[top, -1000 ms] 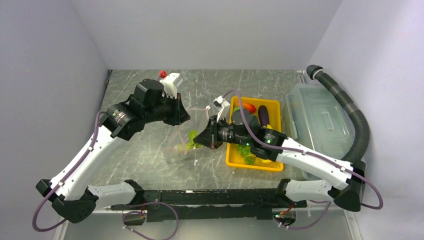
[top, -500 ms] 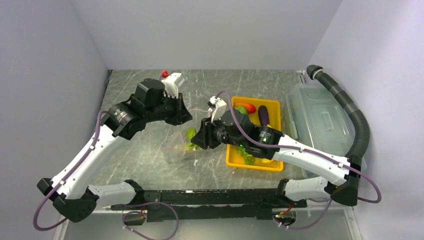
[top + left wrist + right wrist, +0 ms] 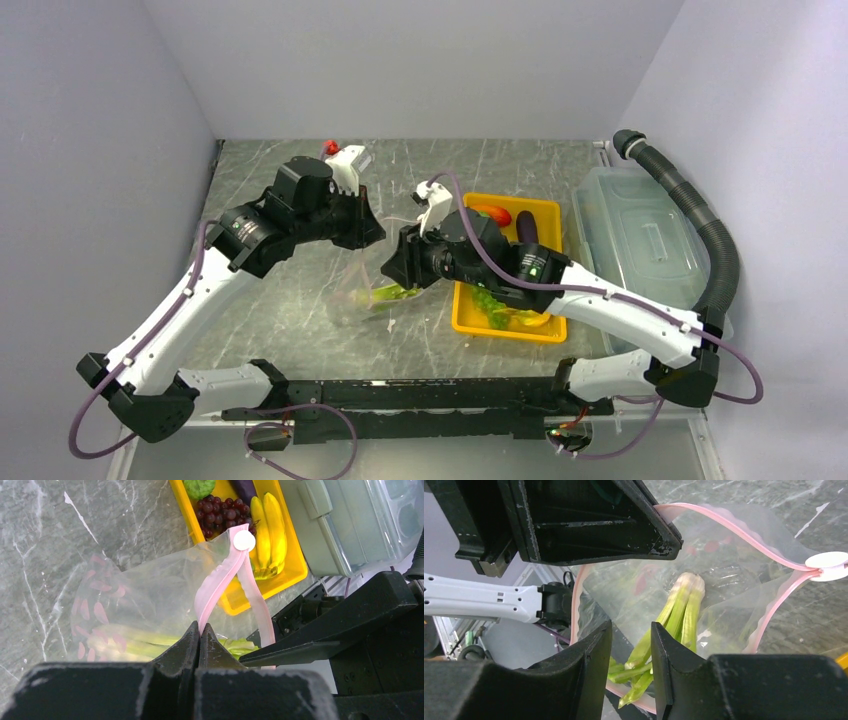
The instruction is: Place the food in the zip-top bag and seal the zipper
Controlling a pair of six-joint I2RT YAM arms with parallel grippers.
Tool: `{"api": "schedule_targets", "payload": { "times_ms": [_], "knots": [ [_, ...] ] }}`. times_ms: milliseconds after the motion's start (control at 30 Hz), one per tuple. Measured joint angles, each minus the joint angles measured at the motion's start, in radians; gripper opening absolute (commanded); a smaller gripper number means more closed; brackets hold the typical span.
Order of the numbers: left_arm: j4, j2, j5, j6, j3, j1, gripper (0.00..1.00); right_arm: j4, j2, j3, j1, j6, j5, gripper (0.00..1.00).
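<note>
My left gripper (image 3: pixel 199 626) is shut on the pink zipper (image 3: pixel 220 580) and holds the clear zip-top bag (image 3: pixel 145 600) up with its mouth open. A pale green celery stalk (image 3: pixel 681 605) lies inside the bag, its leafy end at the mouth. My right gripper (image 3: pixel 631 630) hovers at the mouth, open, the fingers apart from the celery. In the top view the left gripper (image 3: pixel 362 232) and right gripper (image 3: pixel 392 272) meet over the bag (image 3: pixel 355 285). Purple grapes (image 3: pixel 220 515) and bananas (image 3: pixel 267 525) rest in the yellow tray (image 3: pixel 290 570).
The yellow tray (image 3: pixel 470 320) sits right of the bag, under the right arm. A translucent lidded bin (image 3: pixel 640 240) stands at the far right with a black corrugated hose (image 3: pixel 700 230) beside it. A small red knob sits on the left gripper's white mount.
My right gripper has opened and let go of the celery, which now lies lower inside the bag. The right arm has shifted slightly at the bag mouth. The left gripper keeps its hold.
</note>
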Motion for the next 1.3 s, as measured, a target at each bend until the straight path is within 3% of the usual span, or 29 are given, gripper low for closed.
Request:
{"api": "schedule_targets", "payload": {
  "times_ms": [367, 833, 1300],
  "knots": [
    [0.000, 0.000, -0.008, 0.002, 0.000, 0.000, 0.00, -0.073, 0.021, 0.027, 0.010, -0.043, 0.080, 0.40],
    [-0.041, 0.021, -0.114, 0.045, 0.048, 0.000, 0.00, -0.265, -0.093, 0.050, 0.002, -0.090, 0.394, 0.51],
    [-0.116, 0.044, -0.293, 0.213, 0.179, 0.000, 0.00, -0.298, -0.132, -0.054, -0.183, -0.105, 0.460, 0.57]
  ]
}}
